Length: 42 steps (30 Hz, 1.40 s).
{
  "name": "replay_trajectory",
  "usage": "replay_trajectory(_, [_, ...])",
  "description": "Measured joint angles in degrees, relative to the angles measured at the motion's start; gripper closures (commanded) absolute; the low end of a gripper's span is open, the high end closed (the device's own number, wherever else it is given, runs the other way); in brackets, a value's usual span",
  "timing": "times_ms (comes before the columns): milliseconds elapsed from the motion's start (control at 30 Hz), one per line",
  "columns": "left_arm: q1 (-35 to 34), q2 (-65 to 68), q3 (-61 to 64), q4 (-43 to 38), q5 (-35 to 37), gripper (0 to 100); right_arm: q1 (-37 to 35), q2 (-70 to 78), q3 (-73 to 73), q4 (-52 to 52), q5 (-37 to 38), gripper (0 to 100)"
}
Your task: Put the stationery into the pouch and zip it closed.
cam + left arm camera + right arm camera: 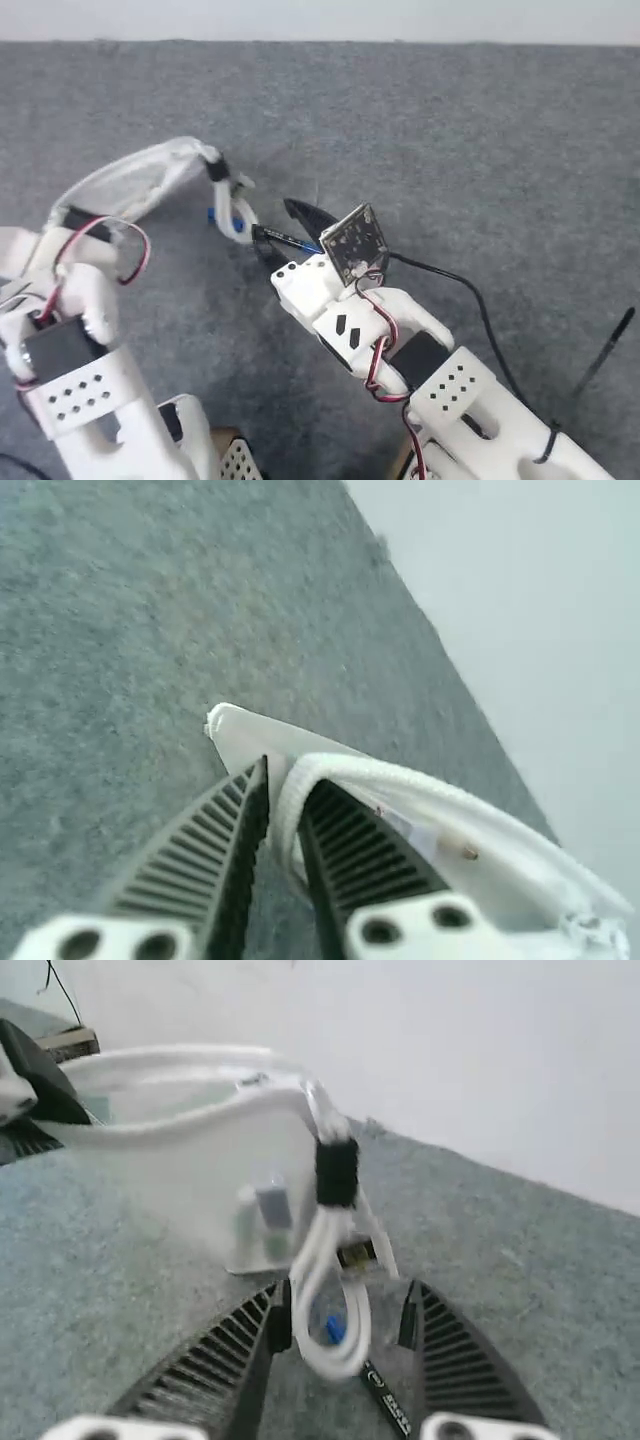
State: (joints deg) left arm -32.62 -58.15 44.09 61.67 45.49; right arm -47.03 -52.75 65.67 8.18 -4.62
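Pouch (130, 185) mouth open. Left gripper (283, 815) clamped on pouch rim. Right gripper (347, 1295) open, astride white pull loop (335, 1363) at pouch's other end. Pen (288, 239) outside, just beside that end. Likely best: keep rim held firm, load pen, then pinch loop squarely.

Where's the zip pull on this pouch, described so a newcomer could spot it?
Start at the white pouch on the grey mat. At its end nearer the right arm hangs a white cord loop, between the right gripper's open fingers. A black band tops it, unlike the dark pen beneath.
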Motion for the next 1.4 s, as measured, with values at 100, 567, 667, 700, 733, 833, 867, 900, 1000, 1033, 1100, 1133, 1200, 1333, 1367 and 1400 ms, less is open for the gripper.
replay_trajectory(100, [-2.46, 0.00, 0.00, -0.18, 1.49, 99, 0.00, 0.00, 0.00, 1.14, 0.00, 82.6])
replay_trajectory(567, [-6.77, 0.00, 0.00, -0.18, 4.48, 99, 0.00, 25.05, -9.93, 1.14, 1.05, 82.6])
replay_trajectory(667, [-6.86, 0.00, 0.00, -0.18, 4.48, 99, 0.44, 32.00, -13.19, 1.14, 1.23, 82.6])
replay_trajectory(700, [-6.86, 0.00, 0.00, -0.18, 4.48, 99, 0.70, 34.20, -14.51, 1.14, 1.23, 82.6])
replay_trajectory(733, [-6.86, 0.00, 0.00, -0.26, 4.57, 99, 1.32, 36.48, -15.74, 1.14, 1.41, 82.6])
replay_trajectory(833, [-6.86, 0.00, 0.00, -0.26, 4.66, 99, 3.08, 42.73, -19.34, 1.14, 1.41, 82.6])
replay_trajectory(867, [-6.86, 0.00, 0.00, -0.26, 4.66, 99, 3.60, 44.66, -20.57, 1.14, 1.41, 82.6])
replay_trajectory(900, [-6.86, 0.00, 0.00, -0.26, 4.66, 99, 3.96, 46.51, -21.63, 1.14, 1.41, 82.6])
replay_trajectory(1000, [-6.86, 0.00, 0.00, -0.26, 4.66, 99, 4.57, 51.34, -24.44, 1.14, 1.41, 82.7])
replay_trajectory(1033, [-6.86, 0.00, 0.00, -0.26, 4.66, 99, 4.57, 52.92, -25.41, 1.14, 1.41, 82.7])
replay_trajectory(1100, [-6.86, 0.00, 0.00, -0.26, 4.66, 99, 4.57, 56.18, -27.52, 1.93, 1.41, 82.7])
replay_trajectory(1133, [-6.86, 0.00, 0.00, -0.26, 4.66, 99, 4.57, 57.85, -29.01, 3.08, 1.41, 82.7])
replay_trajectory(1200, [-6.86, 0.00, 0.00, -0.26, 4.66, 99, 4.57, 61.19, -33.05, 7.30, 1.41, 82.7])
replay_trajectory(1333, [-6.86, 0.00, 0.00, -0.26, 4.66, 99, 4.57, 68.40, -43.16, 18.20, 1.41, 82.6])
replay_trajectory(1367, [-6.86, 0.00, 0.00, -0.26, 4.66, 99, 4.57, 70.15, -45.80, 20.92, 1.41, 82.6])
replay_trajectory(1400, [-6.86, 0.00, 0.00, -0.26, 4.66, 99, 4.57, 71.91, -48.53, 23.47, 1.58, 82.6])
